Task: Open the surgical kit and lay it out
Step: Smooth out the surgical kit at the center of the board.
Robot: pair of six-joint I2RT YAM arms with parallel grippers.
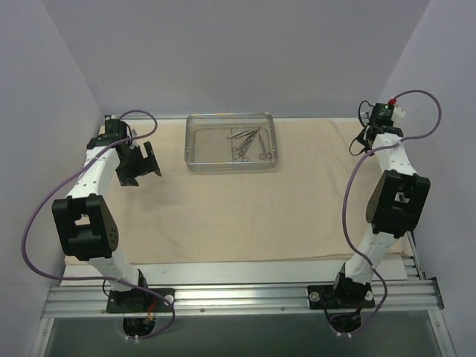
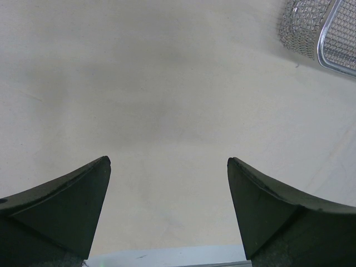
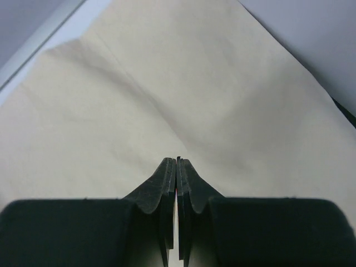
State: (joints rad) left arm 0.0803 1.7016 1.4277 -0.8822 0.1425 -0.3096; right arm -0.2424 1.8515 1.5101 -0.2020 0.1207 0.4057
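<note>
Judging by how things lie, the unwrapping is done and the laying-out has not begun. The beige cloth wrap [image 1: 245, 216] lies flat over nearly the whole bench [image 1: 223, 271], and the tray [image 1: 230, 116] stands on it at 12 o'clock. The slim metal instruments [image 1: 248, 143] lie bunched and overlapping in the tray's right half; how many there are I cannot tell.

The next move probably calls for one arm to reach over the tray's wall, come down low and pinch a single instrument clear of the others, then set it on bare cloth toward 6 o'clock.

The left pincer [image 2: 168, 162] hovers above the cloth at about 9 o'clock, jaws spread wide, holding and touching nothing, with the tray's near-left corner toward its 1 o'clock. The right pincer [image 3: 177, 161], out at 2 o'clock, is clenched, pads pressed together on nothing, above the cloth.
</note>
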